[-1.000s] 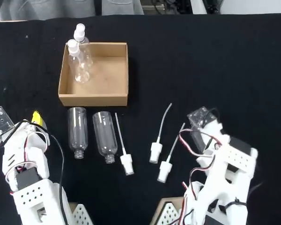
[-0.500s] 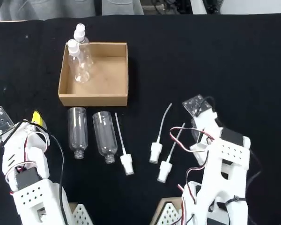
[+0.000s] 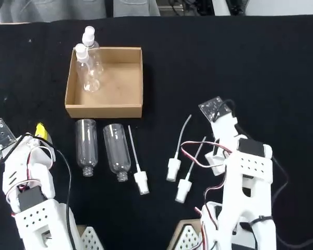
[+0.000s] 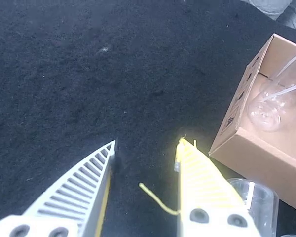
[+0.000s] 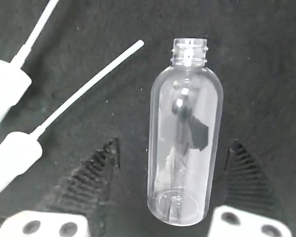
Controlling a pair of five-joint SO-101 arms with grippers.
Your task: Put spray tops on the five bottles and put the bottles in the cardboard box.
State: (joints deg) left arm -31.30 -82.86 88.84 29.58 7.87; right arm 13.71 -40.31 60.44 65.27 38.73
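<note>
Advanced farther, the right gripper (image 5: 173, 144) is held open astride an uncapped bottle (image 5: 185, 98); the left gripper (image 4: 146, 142) is likewise parted.

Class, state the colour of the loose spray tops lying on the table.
White. The spray tops show best in the high view, against the black table.

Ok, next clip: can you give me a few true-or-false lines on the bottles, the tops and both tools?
1. Two bottles in the box have tops on. True.
2. Three loose tops lie on the table. True.
3. The right tool is shut on a bottle. False: it is open, with a bare bottle lying between its jaws.
4. The left tool holds a top. False: it is open and empty.
</note>
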